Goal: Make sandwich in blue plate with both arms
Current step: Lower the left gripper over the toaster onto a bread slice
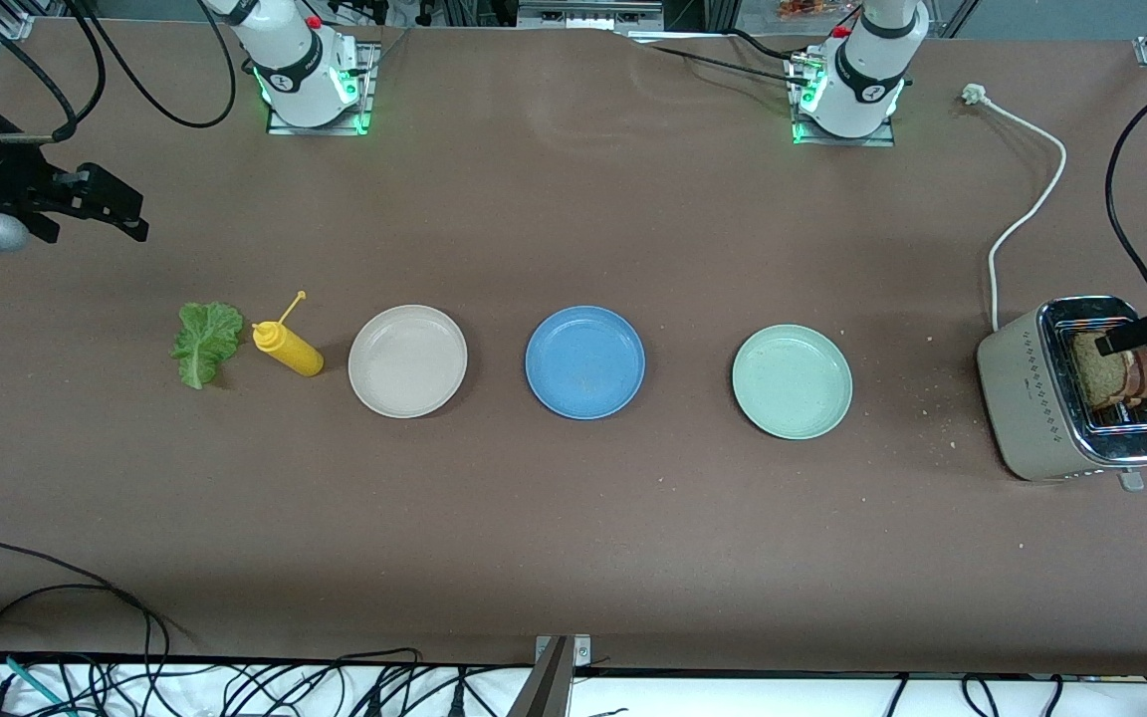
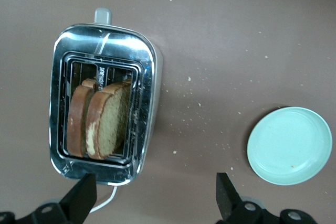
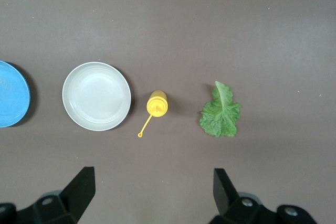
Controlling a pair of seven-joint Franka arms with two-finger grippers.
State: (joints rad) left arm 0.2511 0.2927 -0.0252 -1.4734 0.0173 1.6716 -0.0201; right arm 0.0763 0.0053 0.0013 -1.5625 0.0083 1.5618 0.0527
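The blue plate (image 1: 584, 361) lies bare at the table's middle, its edge also showing in the right wrist view (image 3: 11, 101). Two brown bread slices (image 2: 107, 120) stand upright in the silver toaster (image 1: 1051, 398) at the left arm's end. My left gripper (image 2: 155, 188) hangs open over the toaster's edge and the table beside it, one finger (image 1: 1136, 335) showing above the slots. A green lettuce leaf (image 1: 205, 342) lies flat at the right arm's end. High over the table near that leaf, my right gripper (image 1: 140, 221) stands open with nothing in it.
A yellow squeeze bottle (image 1: 287, 347) stands beside the lettuce, then a beige-white plate (image 1: 407, 360). A pale green plate (image 1: 792, 381) sits between the blue plate and the toaster. The toaster's white cord (image 1: 1027, 199) runs toward the left arm's base. Crumbs dot the table near the toaster.
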